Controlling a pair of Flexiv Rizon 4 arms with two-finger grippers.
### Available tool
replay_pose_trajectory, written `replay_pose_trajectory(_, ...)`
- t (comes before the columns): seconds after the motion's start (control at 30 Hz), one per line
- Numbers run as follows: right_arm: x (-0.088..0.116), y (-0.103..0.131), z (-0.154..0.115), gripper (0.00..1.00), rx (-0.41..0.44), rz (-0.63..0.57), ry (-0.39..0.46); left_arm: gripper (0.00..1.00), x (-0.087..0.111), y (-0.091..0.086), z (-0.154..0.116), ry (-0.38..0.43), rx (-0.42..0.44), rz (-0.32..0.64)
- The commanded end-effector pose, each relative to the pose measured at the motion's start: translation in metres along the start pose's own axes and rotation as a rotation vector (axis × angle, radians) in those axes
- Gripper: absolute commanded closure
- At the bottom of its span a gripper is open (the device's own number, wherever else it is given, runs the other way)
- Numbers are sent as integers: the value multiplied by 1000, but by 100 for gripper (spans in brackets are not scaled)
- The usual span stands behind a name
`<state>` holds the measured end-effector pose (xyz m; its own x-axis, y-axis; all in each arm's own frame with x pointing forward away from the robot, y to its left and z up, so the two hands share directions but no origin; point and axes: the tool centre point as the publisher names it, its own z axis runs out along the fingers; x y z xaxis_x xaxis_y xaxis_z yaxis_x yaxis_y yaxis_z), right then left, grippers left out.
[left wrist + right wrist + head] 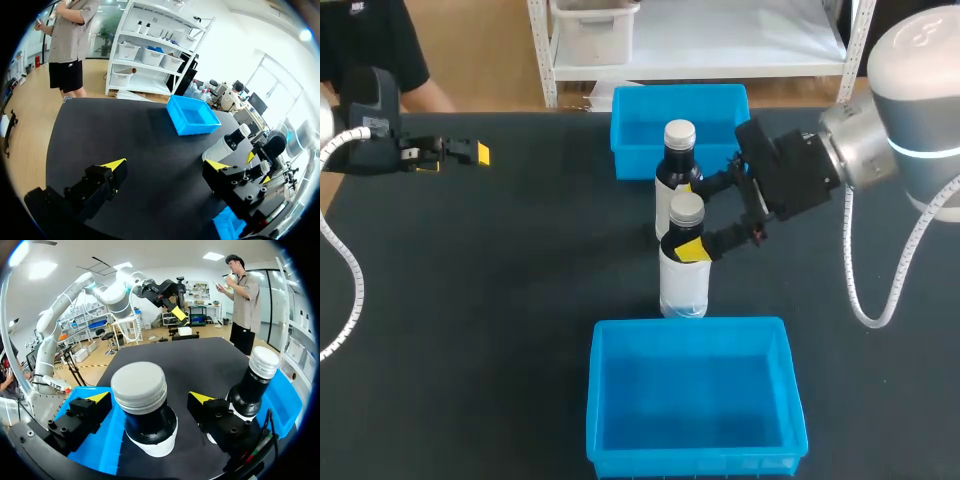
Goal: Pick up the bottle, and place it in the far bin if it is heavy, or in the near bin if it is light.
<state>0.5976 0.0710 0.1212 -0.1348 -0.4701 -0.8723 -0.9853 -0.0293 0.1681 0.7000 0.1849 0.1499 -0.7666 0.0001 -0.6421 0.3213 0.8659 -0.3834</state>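
Dark, likely slick, weight untested, the nearer bottle (684, 285) stands between far bin (625, 140) and near bin (603, 400), its neck, judged the best hold, flanked untouched by the wide-open right end effector (150, 399).

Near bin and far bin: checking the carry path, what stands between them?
Head view: the nearer bottle and the farther bottle, with the right gripper around the nearer's neck.

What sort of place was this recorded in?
Likely a robot lab bench: a black table, the right gripper open around a bottle, and a near bin and far bin set out for sorting.
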Motion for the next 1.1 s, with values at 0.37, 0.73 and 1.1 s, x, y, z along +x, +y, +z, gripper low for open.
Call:
replay_pose_trajectory(0.37, 1, -3, 4, 18, -2, -2, -14, 0, 0, 0, 0, 0, 0, 0)
replay_pose_trajectory(0.73, 0, -2, 6, 41, -8, -6, -18, 0, 0, 0, 0, 0, 0, 0)
replay_pose_trajectory(1.1, -1, 2, 6, 57, -13, -11, -22, 0, 0, 0, 0, 0, 0, 0)
